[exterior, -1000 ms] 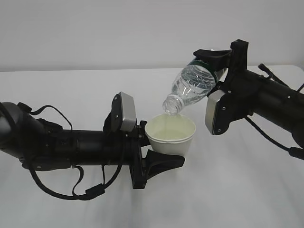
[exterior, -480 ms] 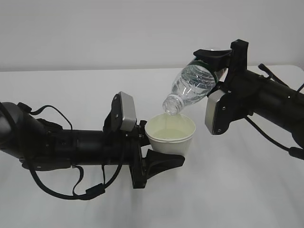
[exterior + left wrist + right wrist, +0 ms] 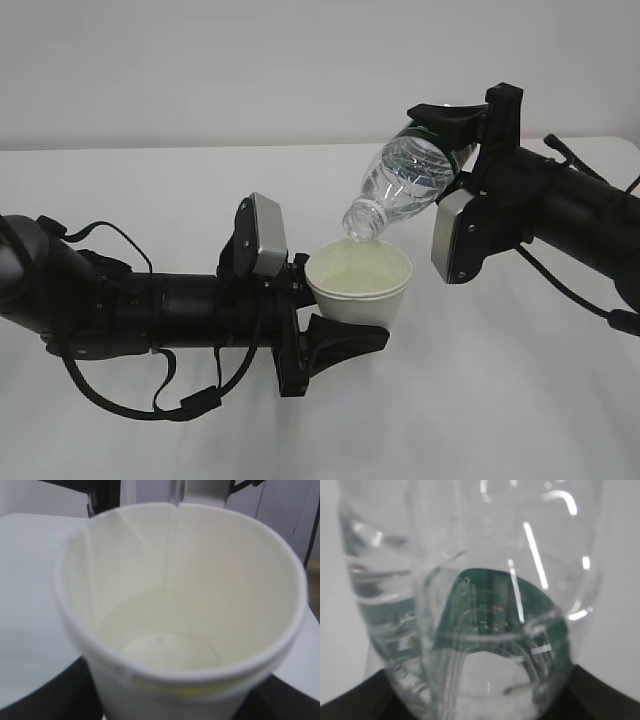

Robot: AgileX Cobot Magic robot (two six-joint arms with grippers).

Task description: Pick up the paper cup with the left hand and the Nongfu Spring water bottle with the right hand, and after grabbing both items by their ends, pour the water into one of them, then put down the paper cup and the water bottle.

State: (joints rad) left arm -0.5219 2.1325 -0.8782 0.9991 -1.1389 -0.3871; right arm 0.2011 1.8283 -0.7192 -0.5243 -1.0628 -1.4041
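Note:
My left gripper [image 3: 338,308] is shut on the off-white paper cup [image 3: 358,285], holding it upright above the table. In the left wrist view the paper cup [image 3: 210,580] fills the frame, with a shallow pool of clear water [image 3: 167,652] at its bottom and a black finger [image 3: 45,700] low at each side. My right gripper [image 3: 452,140] is shut on the base end of the Nongfu Spring water bottle [image 3: 400,185]. The bottle is tilted, its open mouth [image 3: 361,226] just over the cup's rim. In the right wrist view the bottle [image 3: 470,580] fills the frame, green label showing through.
The white table [image 3: 520,400] stretches under both arms, with a pale wall behind. The left arm [image 3: 120,305] lies low across the left half, with cables looping below it. The right arm [image 3: 570,215] comes in from the right edge.

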